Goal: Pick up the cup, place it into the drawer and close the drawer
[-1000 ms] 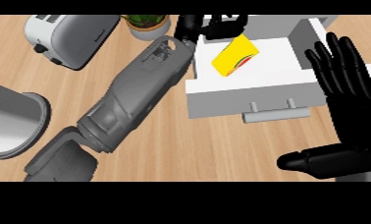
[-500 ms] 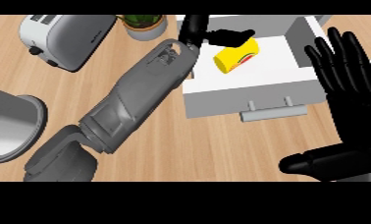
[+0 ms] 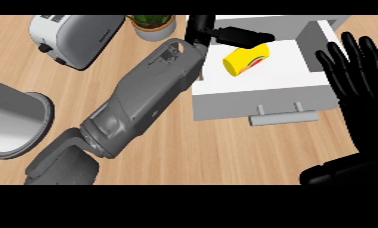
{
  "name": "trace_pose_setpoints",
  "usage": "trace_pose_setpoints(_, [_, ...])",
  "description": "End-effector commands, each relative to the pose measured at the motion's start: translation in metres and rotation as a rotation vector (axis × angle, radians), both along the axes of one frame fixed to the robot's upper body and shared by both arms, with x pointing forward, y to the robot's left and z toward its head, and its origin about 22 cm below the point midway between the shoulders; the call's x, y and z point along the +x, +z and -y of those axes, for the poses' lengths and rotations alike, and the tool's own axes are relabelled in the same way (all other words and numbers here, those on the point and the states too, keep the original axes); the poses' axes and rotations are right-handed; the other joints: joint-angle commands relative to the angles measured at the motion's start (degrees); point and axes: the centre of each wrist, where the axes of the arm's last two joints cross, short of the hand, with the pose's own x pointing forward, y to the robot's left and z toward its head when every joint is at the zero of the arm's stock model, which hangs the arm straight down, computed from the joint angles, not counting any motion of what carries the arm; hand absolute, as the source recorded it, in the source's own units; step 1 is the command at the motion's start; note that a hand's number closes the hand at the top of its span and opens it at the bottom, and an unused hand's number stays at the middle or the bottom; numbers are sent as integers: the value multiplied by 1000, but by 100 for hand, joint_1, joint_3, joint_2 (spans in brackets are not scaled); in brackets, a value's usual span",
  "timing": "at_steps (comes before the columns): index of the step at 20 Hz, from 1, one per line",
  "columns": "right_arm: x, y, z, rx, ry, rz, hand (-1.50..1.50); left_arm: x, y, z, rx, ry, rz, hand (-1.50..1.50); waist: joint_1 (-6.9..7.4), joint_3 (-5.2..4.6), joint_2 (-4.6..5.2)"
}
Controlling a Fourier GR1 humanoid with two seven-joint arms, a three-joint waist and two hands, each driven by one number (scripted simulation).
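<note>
— Moved since? 
— Tipped further: yellow cup [image 3: 246,60] now on its side inside open drawer [image 3: 251,103], left hand [image 3: 230,33] off it, fingers straight, just above.
— Rt hand [image 3: 353,79]? 
— Open, fingers up, resting at rt edge. Toaster [image 3: 72,37] top left, plant pot [image 3: 153,26] beside.

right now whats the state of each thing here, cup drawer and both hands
cup: lying on its side inside the drawer, not held
drawer: open, pulled out, handle facing the robot
left hand: open, over the drawer's back edge, just above the cup
right hand: open, fingers up, resting at the view's right edge
toaster: on the counter, far left
plant: upright in its pot beside the toaster
</note>
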Motion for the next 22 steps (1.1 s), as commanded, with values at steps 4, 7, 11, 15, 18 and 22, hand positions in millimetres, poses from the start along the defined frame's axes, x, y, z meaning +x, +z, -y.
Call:
trace_pose_setpoints(4, [-19, 10, 1, -40, 11, 16, 150, 3, 12, -15, -140, -41, -32, -150, 398, -8, -111])
trace_pose_setpoints(7, [-17, 1, 23, -138, 55, -4, 150, 3, 5, -40, -168, -11, -24, -150, 507, -7, -136])
trace_pose_setpoints(11, [-17, 9, 20, -306, 31, 8, 150, -8, 2, -52, -225, 15, -57, -150, 631, -9, -165])
trace_pose_setpoints(15, [-23, -1, 21, -390, 32, 3, 150, -5, -8, -116, -234, 80, -71, -150, 623, -8, -147])
trace_pose_setpoints(18, [-26, 6, 15, -454, 17, 1, 150, -23, -19, -140, -246, 109, -85, -150, 638, -9, -149])
trace_pose_setpoints(22, [-24, -11, 12, -497, -1, -68, 150, -54, -29, -175, -246, 107, -110, -150, 645, -6, -144])
